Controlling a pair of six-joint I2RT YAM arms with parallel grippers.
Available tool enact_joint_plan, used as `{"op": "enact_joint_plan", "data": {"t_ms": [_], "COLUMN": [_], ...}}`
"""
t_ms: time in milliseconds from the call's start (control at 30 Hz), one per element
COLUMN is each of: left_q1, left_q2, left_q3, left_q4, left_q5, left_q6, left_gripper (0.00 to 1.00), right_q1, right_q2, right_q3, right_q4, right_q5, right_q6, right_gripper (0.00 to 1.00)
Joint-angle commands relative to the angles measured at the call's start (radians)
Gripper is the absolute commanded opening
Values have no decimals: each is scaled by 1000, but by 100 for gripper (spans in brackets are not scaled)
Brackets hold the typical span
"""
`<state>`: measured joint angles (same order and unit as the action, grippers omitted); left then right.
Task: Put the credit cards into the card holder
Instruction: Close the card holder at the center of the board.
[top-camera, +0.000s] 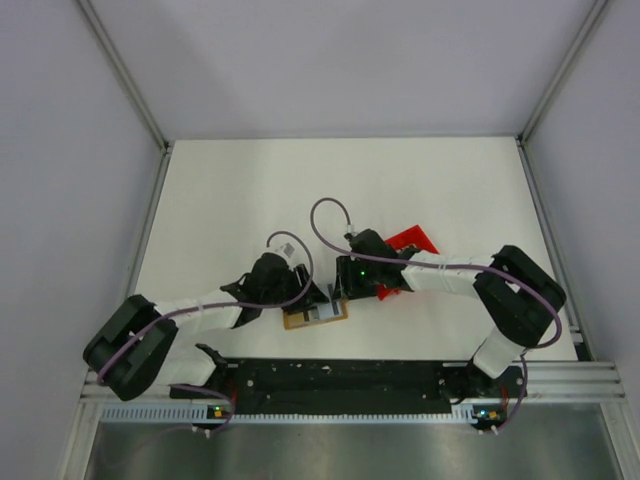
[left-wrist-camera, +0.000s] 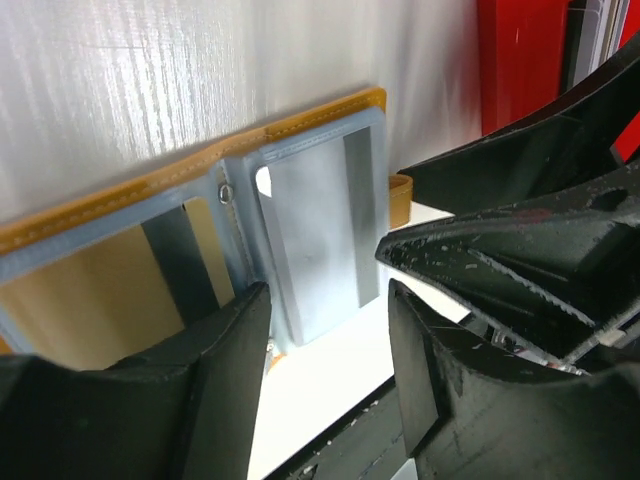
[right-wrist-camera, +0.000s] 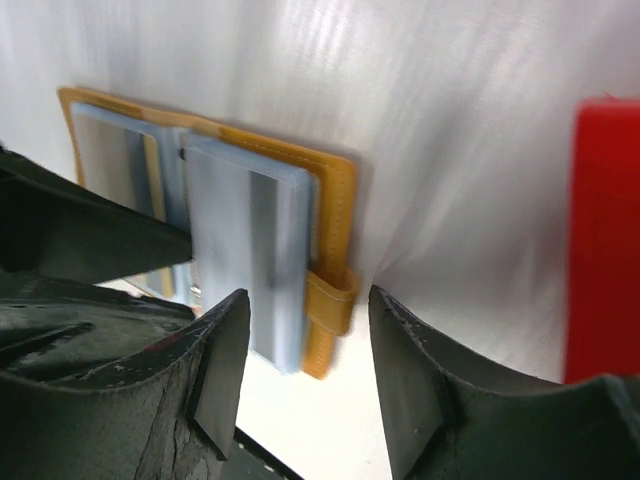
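The left jaws stood apart with nothing between them, and the right jaws likewise stood apart and empty. Both hung low over the small orange-brown, leather-like card holder (right-wrist-camera: 338, 185), which lay opened flat on the white worktop (top-camera: 250, 200) close to the arm bases and between the two wrists. The holder's short strap tab (right-wrist-camera: 330, 300) hung loose off one edge, unfastened, which let the covers lie flat with the translucent blue-grey plastic sleeves (left-wrist-camera: 368, 150) facing upward. One sleeve showed a thin grey-white credit card with a dark stripe (left-wrist-camera: 320, 240) lying within its outline. The other sleeve showed a tan ground crossed by a dark band (left-wrist-camera: 180, 275), and it could not be told whether this was a second card. No light blue card could be told apart from the tint of the plastic. A finger (right-wrist-camera: 100, 245) of the left jaws reached toward the spine of the holder, probably to keep a page pinned down while the right jaws worked from the opposite side. The approach from two sides suggested that one arm steadied the holder while the other seated a card. The red raised-rim plastic tray (top-camera: 412, 243) lay beyond the right wrist, apart from the holder.
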<state>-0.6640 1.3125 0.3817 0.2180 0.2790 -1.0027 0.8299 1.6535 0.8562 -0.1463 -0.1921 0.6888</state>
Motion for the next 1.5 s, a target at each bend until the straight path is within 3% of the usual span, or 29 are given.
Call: {"op": "enact_joint_plan", "data": {"t_ms": [0,133,200,300,467,667,900,1067,1267,1467], "left_q1": [-3,-3,-5,-2,4,15,20,21,21,21], "left_q2": [-97,-179,-228,-269,-347,-440,-430,-432,-391,-390], "left_q3": [74,144,177,226,211,102,-9,-79,-125,-136], "left_q4": [-150,-311,-382,-517,-698,-724,-619,-444,-293,-258], "left_q5": [-67,-135,-196,-323,-487,-495,-394,-285,-175,-165], "left_q6": [88,148,162,156,89,26,44,47,32,13], "left_gripper": [59,69,85,98,98,98,98,97,87,80], "right_q1": [-32,-41,-44,-61,-77,-77,-74,-64,-31,-9], "right_q2": [-84,-136,-155,-169,-155,-101,-43,-23,26,64], "right_q3": [-29,-32,-43,-46,-48,-57,-91,-92,-75,-66], "right_q4": [-13,5,27,34,45,77,139,139,103,85], "right_q5": [36,25,19,-6,-72,-138,-199,-211,-167,-135], "right_q6": [-57,-135,-162,-179,-180,-153,-101,-91,-57,-31], "right_gripper": [52,59,63,66,66,66,66,63,56,53]}}
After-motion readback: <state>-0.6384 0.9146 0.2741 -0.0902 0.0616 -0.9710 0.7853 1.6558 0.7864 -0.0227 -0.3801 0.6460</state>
